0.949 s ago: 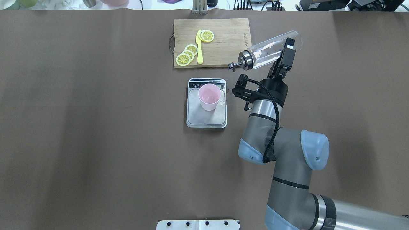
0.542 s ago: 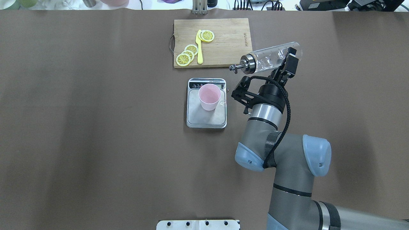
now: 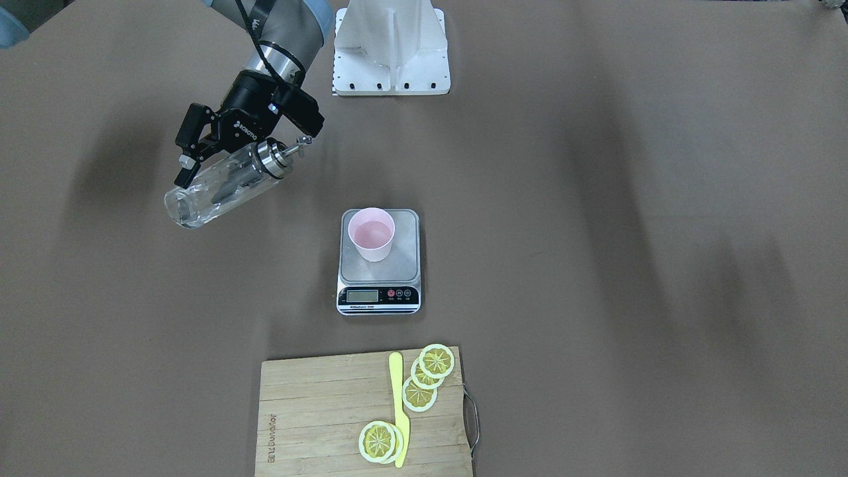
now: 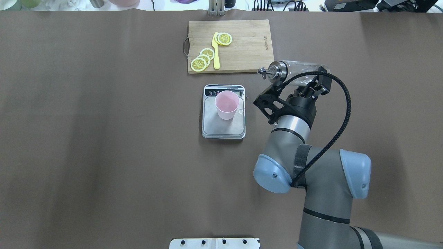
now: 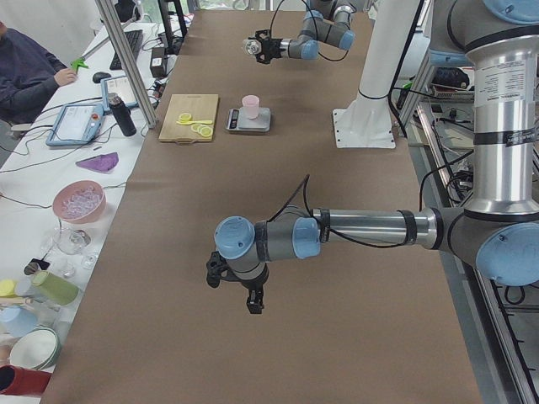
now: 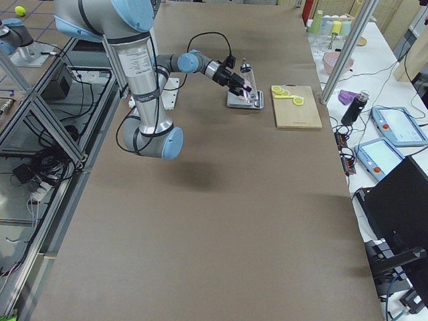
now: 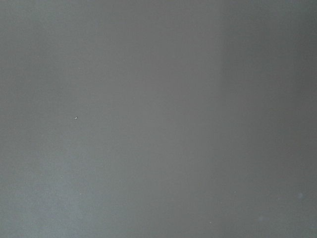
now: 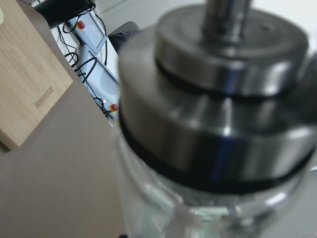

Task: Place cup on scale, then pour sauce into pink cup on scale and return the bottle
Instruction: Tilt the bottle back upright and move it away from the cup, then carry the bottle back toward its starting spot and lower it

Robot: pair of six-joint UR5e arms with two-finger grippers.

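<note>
**Holding bottle beside the scale**

Right hand (image 4: 315, 85) pinches the bottle (image 4: 294, 69) around its body, nearly level, spout pointing across the table. Cup (image 4: 227, 104) stands upright on the scale (image 4: 223, 129), near the middle. Left hand (image 5: 240, 290) hangs low over the table (image 4: 104, 138); can't tell whether it's spread or closed.

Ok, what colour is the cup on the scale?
The cup is pale pink; the exterior front-facing view shows it best.
</note>
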